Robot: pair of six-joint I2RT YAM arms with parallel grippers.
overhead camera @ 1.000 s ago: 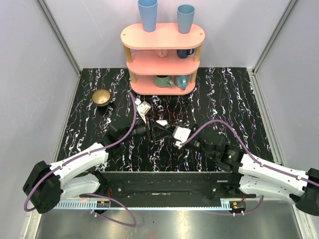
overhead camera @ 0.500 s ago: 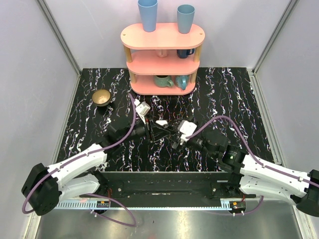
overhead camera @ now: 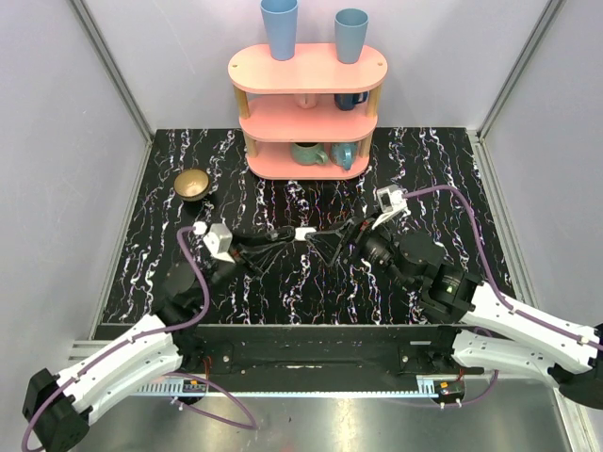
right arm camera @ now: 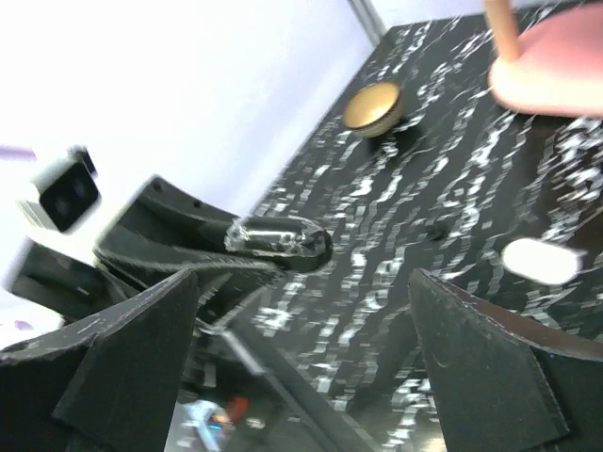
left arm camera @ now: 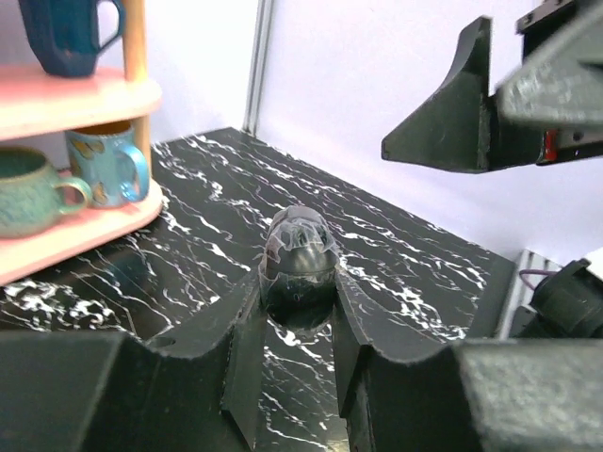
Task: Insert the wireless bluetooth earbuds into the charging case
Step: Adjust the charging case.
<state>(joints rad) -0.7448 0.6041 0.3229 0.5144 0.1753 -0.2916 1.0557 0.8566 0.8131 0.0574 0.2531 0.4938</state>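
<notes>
Small white case [overhead camera: 303, 233] sits on the tabletop [overhead camera: 452, 179] in front of the shelf [overhead camera: 307, 71], left gripper [left arm camera: 297, 282] holding a dark rounded object beside it, right gripper [right arm camera: 303, 282] spread wide, seemingly ready to reach in; earbuds not visible.

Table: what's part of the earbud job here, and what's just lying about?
Job: case, held in left gripper; blurred white bit, maybe an earbud.
Lying about: shelf, cups, mugs, bowl.

Shelf [overhead camera: 307, 68]: is set at the table's [overhead camera: 452, 169] back.
Bowl [overhead camera: 192, 184]: is placed to its left.
Charging case [overhead camera: 303, 233]: is held before it.
</notes>
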